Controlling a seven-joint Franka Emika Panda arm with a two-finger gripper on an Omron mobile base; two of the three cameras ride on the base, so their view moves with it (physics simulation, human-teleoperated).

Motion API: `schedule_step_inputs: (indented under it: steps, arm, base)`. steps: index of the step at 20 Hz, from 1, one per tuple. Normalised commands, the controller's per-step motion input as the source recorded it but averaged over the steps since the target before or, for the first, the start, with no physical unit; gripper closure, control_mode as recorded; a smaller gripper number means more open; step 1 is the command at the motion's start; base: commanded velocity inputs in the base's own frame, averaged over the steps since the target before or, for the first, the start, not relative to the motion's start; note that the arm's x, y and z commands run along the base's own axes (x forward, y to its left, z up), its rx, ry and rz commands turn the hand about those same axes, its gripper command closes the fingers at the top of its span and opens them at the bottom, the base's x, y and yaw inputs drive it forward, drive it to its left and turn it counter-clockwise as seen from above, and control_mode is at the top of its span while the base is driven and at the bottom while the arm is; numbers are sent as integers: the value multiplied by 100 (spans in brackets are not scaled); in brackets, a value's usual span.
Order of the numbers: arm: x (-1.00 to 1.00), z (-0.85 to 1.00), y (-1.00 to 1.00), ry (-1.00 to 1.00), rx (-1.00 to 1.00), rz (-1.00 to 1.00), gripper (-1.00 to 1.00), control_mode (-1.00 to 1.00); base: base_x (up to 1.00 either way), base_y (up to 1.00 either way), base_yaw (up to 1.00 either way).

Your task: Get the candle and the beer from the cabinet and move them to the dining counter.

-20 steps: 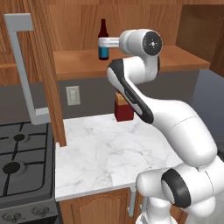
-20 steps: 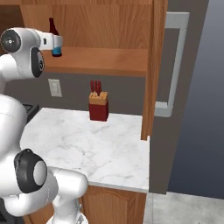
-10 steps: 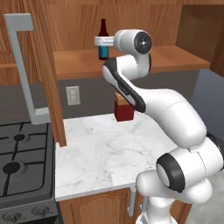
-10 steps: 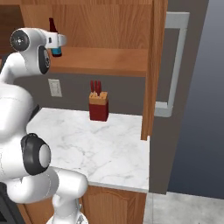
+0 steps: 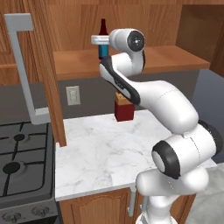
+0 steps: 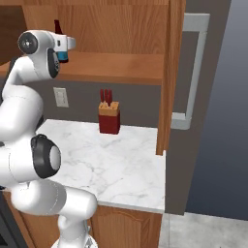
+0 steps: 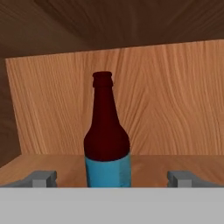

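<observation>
The beer is standing upright on the wooden shelf of the open cabinet, above a marble worktop. The fingers are spread wide short of the bottle, gripping nothing. A red knife block is sitting on the worktop by the grey wall; a stove is adjoining on the left.

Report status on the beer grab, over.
Claw open, lined up on the beer. Beer upright on the cabinet shelf, ahead of the fingertips, not gripped. Nothing in the way.
</observation>
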Motion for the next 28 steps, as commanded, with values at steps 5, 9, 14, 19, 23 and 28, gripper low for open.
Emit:
schedule_step_inputs:
  steps: [5, 9, 14, 19, 23, 28]
  arm:
    - [21, -3, 9, 0, 0, 0, -100, -100]
    - [20, -1, 2, 0, 0, 0, -100, -100]
    - [22, 0, 0, 1, 0, 0, -100, -100]
    - [20, -1, 1, 2, 0, 0, -100, -100]
    - [17, -8, 6, 3, 0, 0, -100, -100]
    - [11, -10, 10, 0, 0, 0, 100, -100]
  base:
    - [0, 0, 0]
    - [0, 0, 0]
    - [0, 0, 0]
    - [0, 0, 0]
    - [0, 0, 0]
    - [0, 0, 0]
